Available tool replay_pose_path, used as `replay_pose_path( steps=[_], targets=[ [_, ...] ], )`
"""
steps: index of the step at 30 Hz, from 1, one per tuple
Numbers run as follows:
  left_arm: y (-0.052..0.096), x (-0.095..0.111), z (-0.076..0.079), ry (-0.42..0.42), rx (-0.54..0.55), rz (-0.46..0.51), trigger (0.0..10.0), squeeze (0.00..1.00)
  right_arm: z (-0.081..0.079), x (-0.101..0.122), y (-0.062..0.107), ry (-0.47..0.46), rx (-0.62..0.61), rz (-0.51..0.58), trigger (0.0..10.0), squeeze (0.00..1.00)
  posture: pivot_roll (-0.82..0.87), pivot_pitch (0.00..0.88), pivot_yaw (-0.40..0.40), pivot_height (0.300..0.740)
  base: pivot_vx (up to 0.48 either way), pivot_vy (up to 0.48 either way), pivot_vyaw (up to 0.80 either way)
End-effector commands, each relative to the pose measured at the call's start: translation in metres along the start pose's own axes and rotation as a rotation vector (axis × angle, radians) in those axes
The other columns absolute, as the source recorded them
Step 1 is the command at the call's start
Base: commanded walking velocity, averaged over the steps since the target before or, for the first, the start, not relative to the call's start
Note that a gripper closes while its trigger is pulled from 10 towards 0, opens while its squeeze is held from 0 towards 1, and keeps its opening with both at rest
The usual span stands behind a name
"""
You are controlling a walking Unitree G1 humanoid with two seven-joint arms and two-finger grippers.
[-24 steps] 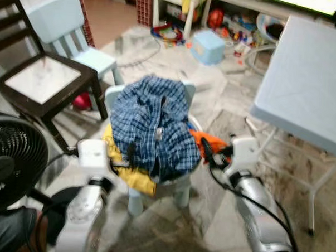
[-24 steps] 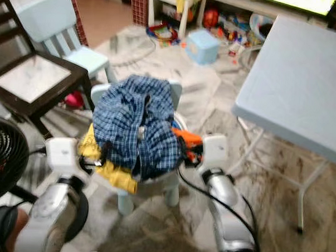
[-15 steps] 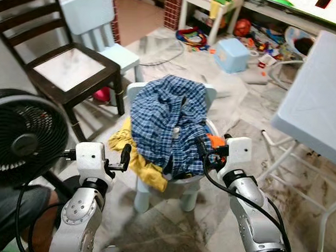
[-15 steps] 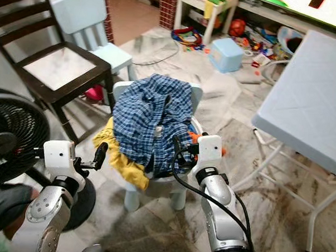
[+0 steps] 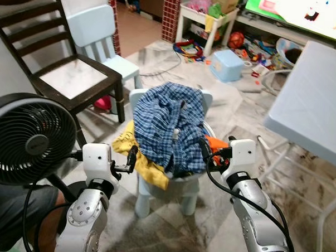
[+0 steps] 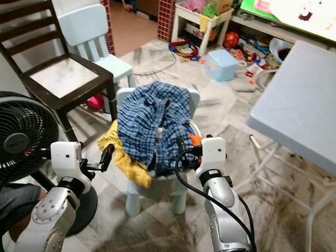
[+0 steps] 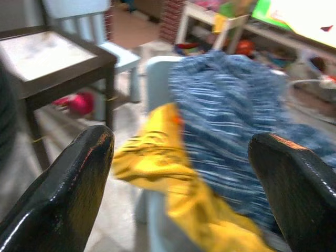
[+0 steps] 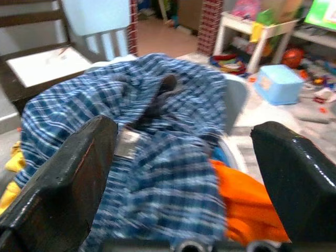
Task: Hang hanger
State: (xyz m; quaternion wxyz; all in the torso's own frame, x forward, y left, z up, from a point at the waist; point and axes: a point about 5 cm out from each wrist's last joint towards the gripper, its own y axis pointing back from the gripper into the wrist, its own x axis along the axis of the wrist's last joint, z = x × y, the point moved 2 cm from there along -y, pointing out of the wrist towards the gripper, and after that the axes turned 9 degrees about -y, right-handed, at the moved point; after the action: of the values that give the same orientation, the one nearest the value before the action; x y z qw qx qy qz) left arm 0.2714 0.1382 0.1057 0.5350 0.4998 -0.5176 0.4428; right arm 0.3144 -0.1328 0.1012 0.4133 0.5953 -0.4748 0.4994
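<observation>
A blue plaid shirt (image 5: 169,129) lies heaped over a small pale-blue child's chair (image 5: 171,187), with a yellow garment (image 5: 138,161) hanging off its left side and an orange one (image 5: 216,144) at its right. A dark part (image 8: 164,84) pokes out at the shirt's collar; I cannot tell if it is the hanger. My left gripper (image 5: 132,158) is open, close to the yellow cloth (image 7: 157,157). My right gripper (image 5: 203,150) is open beside the shirt's right edge, and its wrist view looks at the shirt (image 8: 157,152) between wide-apart fingers (image 8: 68,178).
A black fan (image 5: 28,139) stands at my left, a dark wooden chair (image 5: 75,80) and another pale-blue chair (image 5: 99,31) behind it. A pale folding table (image 5: 314,104) is at the right. Toys and a blue box (image 5: 227,50) litter the far floor. A person's leg (image 5: 19,214) is at the bottom left.
The camera has steadied and tilted up, so the blur is gone. Both arms stay in front of the chair, the left gripper now a little farther from the yellow cloth.
</observation>
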Motion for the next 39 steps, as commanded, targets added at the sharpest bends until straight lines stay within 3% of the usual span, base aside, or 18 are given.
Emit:
replay_pose_path(
  steps=[1, 9, 14, 31, 39],
  targets=[
    [0.0010, -0.0015, -0.0009, -0.003, -0.001, -0.006, 10.0, 0.00, 0.0008, 0.0010, -0.0005, 0.001, -0.004, 0.007, 10.0, 0.00, 0.07, 0.136, -0.071, 0.740, 0.322, 0.244, 0.00],
    [0.0009, -0.0018, 0.0002, -0.004, -0.006, -0.008, 10.0, 0.00, 0.0013, 0.0017, -0.0009, 0.007, -0.010, 0.012, 10.0, 0.00, 0.07, 0.137, -0.071, 0.740, 0.319, 0.245, 0.00],
    [-0.0004, -0.0066, -0.0015, 0.003, 0.021, -0.043, 10.0, 0.00, 0.0011, 0.0017, -0.0015, 0.007, -0.010, 0.013, 10.0, 0.00, 0.07, 0.138, -0.072, 0.740, 0.000, 0.000, 0.00],
    [-0.0011, -0.0012, 0.0037, -0.001, -0.007, -0.008, 10.0, 0.00, 0.0013, 0.0007, -0.0022, 0.013, -0.008, 0.011, 10.0, 0.00, 0.07, 0.132, -0.075, 0.740, 0.000, 0.000, 0.00],
    [-0.0009, -0.0008, 0.0044, 0.002, -0.012, -0.004, 10.0, 0.00, 0.0010, 0.0003, -0.0015, 0.015, -0.007, 0.009, 10.0, 0.00, 0.07, 0.134, -0.076, 0.740, 0.000, -0.273, 0.00]
  ],
)
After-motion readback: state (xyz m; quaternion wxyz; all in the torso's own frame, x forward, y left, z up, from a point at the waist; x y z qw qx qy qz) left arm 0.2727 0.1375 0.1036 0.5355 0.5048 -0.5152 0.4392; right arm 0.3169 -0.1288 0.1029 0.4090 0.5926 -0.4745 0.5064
